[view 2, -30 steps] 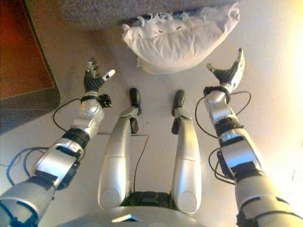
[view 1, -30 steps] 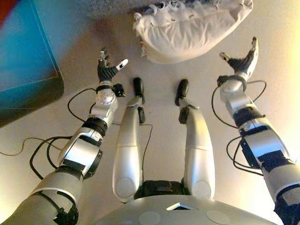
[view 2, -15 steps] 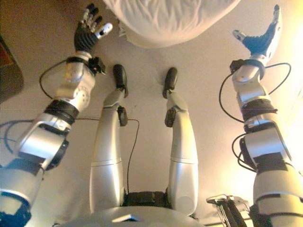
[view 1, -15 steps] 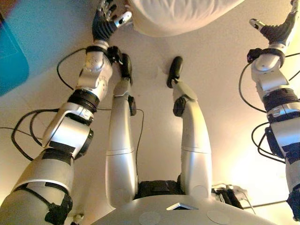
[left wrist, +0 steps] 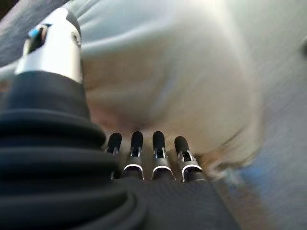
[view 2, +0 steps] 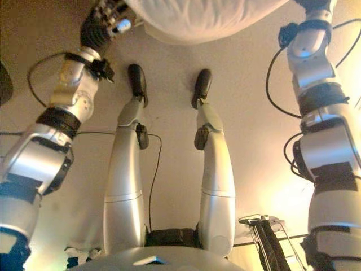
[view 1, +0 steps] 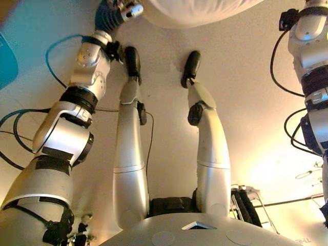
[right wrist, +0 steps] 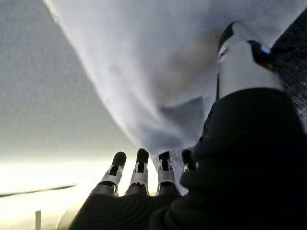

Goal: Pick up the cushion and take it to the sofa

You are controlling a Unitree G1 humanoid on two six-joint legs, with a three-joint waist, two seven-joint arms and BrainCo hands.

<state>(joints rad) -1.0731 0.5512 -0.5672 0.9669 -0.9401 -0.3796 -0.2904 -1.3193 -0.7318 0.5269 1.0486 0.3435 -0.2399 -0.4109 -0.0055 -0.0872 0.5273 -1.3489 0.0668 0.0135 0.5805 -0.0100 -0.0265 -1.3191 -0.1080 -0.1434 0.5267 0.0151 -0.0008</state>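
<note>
A white cushion (view 1: 195, 9) lies on the pale floor at the top edge of the eye views. My left hand (view 1: 114, 11) is open at the cushion's left end. In the left wrist view its straight fingers (left wrist: 144, 158) point at the cushion (left wrist: 168, 76) and the thumb stands by its upper side. My right hand (right wrist: 144, 201) is open at the cushion's right end, with straight fingers low beside the cushion (right wrist: 144, 62) and the thumb close to its side. In the eye views only the right wrist shows, at the top right.
A dark grey textured fabric surface lies behind the cushion (right wrist: 292, 33). A dark blue-edged object (view 1: 4, 59) sits at the far left. A person's legs (view 1: 246, 205) in black trousers show at the lower right.
The whole view has shifted as the robot leans down. Both hands have reached forward and now flank the cushion; the right hand has left the top of the eye views.
</note>
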